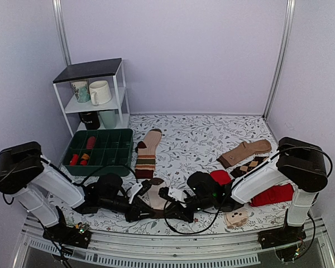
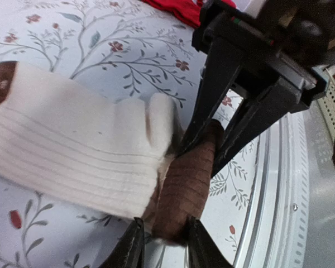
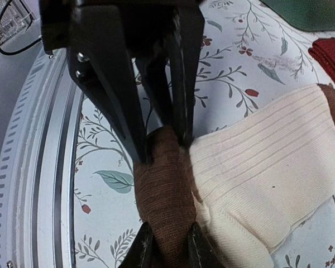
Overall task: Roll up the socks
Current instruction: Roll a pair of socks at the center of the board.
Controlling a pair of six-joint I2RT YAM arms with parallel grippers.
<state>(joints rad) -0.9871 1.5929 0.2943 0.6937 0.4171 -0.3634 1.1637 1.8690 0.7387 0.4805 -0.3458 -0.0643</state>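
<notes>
- Looks like the very opening of the roll: a grip taken on the brown end of the sock (image 2: 72, 151), with nothing visibly wound up yet.
- Lies flat near the front edge of the worktop (image 1: 201, 139), between the 2 arms, cream ribbing stretching away toward the back.
- On the left gripper (image 2: 164, 245), fingers parted and opening, letting go of that brown end.
- On the right gripper (image 3: 168, 245), fingers clamped on the same brown end, from the opposite side, almost touching the left ones.
- Next, probably: fold the brown end over onto the cream part and keep it tight. Hard with 2 pairs of fingers crowded on 1 small patch, so the left pair is letting go.
- Cannot tell whether a 2nd matching sock lies underneath.
- Around: tan striped sock (image 1: 147, 153) just beyond, green tray (image 1: 100, 146) further left, red socks (image 1: 273, 194) and argyle sock (image 1: 247, 166) well apart at right.
- In the way: metal rail (image 2: 279, 195) just beside the grip, leaving little room on the near side.
</notes>
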